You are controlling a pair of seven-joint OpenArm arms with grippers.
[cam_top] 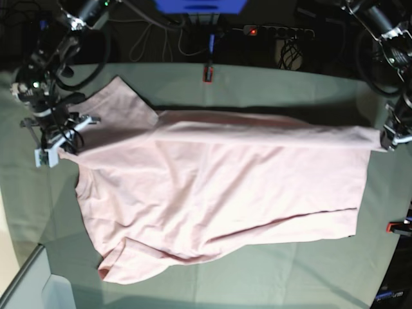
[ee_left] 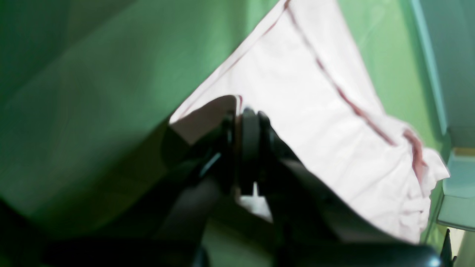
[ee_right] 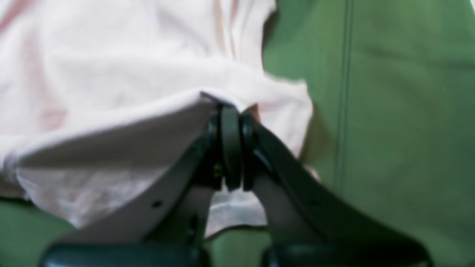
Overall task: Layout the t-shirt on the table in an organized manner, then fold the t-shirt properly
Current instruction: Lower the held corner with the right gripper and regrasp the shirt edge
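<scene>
You have the shirt spread across the middle of the table in the base view, its length running left to right. One sleeve points to the upper left, the other to the lower left; the hem sits at the right. The right gripper is at the shirt's left edge, the left gripper at its upper right corner. A clamp sits on the table's top edge, another at the right edge.

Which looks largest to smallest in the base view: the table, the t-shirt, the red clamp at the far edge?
1. table
2. t-shirt
3. red clamp, by far the smallest, though farthest from the camera.
</scene>
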